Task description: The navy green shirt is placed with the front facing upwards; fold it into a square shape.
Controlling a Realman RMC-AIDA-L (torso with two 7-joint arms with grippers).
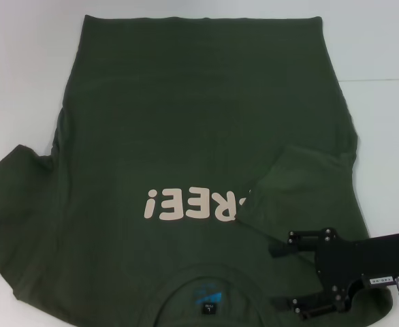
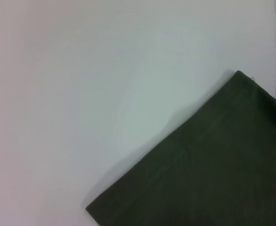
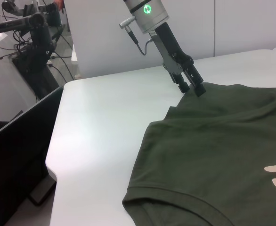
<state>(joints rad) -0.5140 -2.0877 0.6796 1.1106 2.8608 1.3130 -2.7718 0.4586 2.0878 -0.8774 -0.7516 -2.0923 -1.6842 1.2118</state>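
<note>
Here, shirt: the navy green shirt (image 1: 186,136) lies front up on the white table (image 1: 22,68), filling most of the head view, collar at the bottom centre and hem at the top.
Print: the pale "FREE!" print (image 1: 193,203) sits in the lower middle, its right end covered by cloth.
Right sleeve: the sleeve on the right of the head view is folded inward over the chest, its tip reaching the print.
Left sleeve: it lies spread flat toward the left edge of the frame.
Hem edge: straight along the top, with bare table beyond it.
Side edges: the right one slants down toward the lower right corner; white table lies open on both sides in the upper half.
Right gripper: the right gripper (image 1: 286,278) is at the lower right over the shirt's shoulder, its black fingers parted and holding nothing.
Left gripper: the left gripper (image 3: 194,87) shows in the right wrist view, tips down at the far sleeve's edge; it is open and does not grip the cloth.
</note>
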